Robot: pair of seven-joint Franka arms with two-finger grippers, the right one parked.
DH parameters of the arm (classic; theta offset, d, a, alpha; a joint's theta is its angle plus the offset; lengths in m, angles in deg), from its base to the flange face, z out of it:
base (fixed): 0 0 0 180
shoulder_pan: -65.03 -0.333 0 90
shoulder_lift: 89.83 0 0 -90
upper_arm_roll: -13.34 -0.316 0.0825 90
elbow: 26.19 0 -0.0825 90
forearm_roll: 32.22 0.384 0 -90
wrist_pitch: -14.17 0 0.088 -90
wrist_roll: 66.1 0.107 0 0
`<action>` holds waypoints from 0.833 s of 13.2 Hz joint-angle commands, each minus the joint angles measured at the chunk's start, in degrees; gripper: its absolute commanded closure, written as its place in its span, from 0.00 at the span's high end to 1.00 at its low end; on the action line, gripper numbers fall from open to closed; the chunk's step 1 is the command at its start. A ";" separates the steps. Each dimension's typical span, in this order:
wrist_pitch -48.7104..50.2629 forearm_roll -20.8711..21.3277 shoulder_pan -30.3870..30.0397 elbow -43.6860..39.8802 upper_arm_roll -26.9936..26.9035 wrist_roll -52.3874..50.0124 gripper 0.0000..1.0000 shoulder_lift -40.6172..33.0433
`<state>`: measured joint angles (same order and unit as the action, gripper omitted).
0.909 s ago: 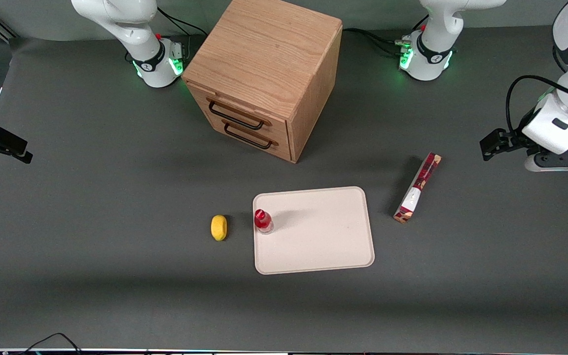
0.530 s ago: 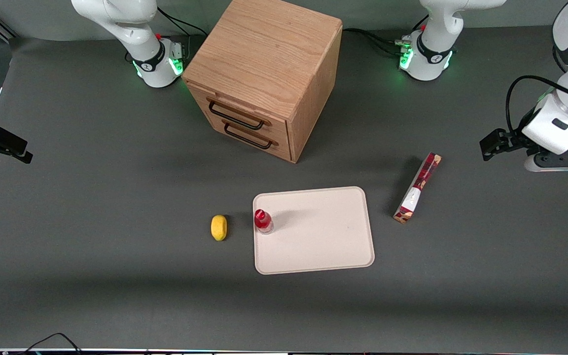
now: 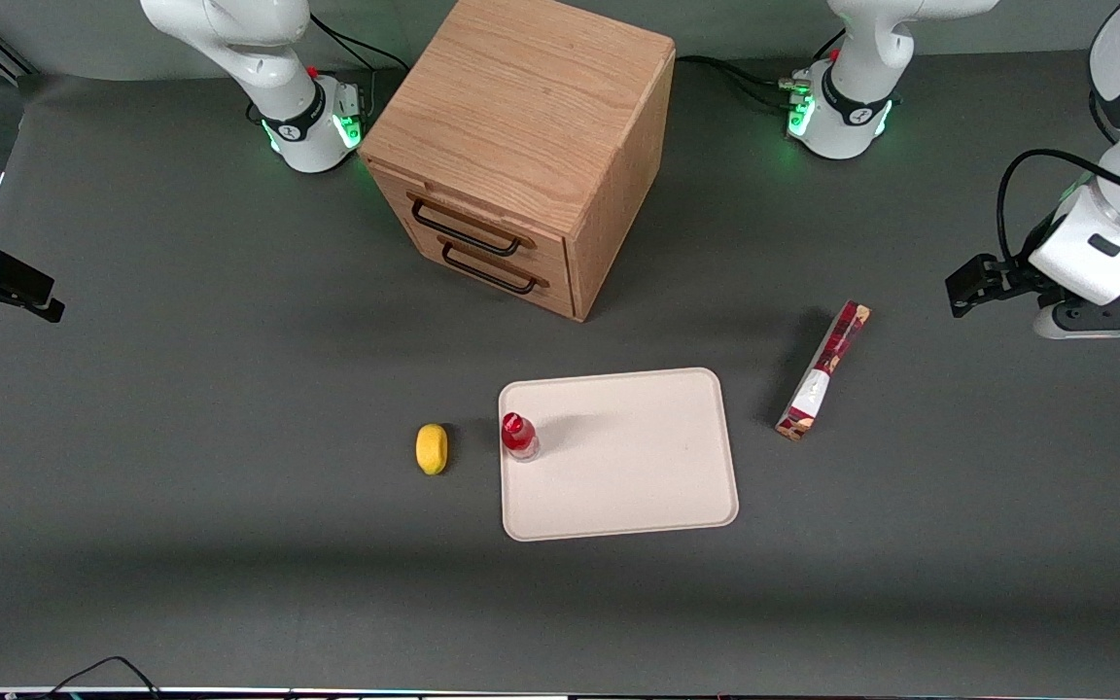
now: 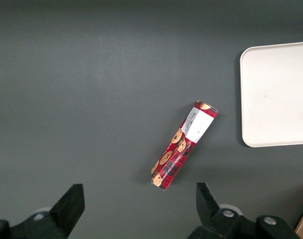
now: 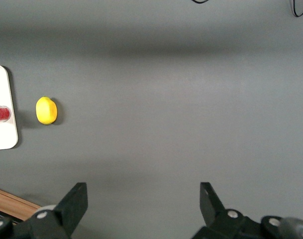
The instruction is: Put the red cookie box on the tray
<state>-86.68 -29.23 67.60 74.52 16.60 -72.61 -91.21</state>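
Observation:
The red cookie box (image 3: 823, 370) lies on the grey table beside the cream tray (image 3: 618, 453), toward the working arm's end. It also shows in the left wrist view (image 4: 184, 146), with the tray's edge (image 4: 270, 94) nearby. My left gripper (image 4: 140, 209) hangs high above the table, open and empty, with the box a little ahead of the gap between its fingers (image 4: 70, 204). In the front view the gripper (image 3: 1100, 316) is at the working arm's end of the table, farther from the camera than the box.
A small red-capped bottle (image 3: 518, 436) stands on the tray's edge. A yellow lemon (image 3: 432, 448) lies on the table beside it. A wooden drawer cabinet (image 3: 519, 146) stands farther from the camera than the tray.
The left arm's wrist has not moved; the box, tray and other things have not moved.

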 commanded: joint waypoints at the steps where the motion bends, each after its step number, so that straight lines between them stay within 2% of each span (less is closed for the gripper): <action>1: 1.10 -0.61 0.33 -1.31 -0.36 0.71 1.00 0.59; 11: 3.21 -0.61 0.59 -0.87 0.60 0.98 1.00 0.41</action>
<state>-85.16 -29.30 67.63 74.53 16.77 -72.55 -91.20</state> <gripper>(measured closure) 0.000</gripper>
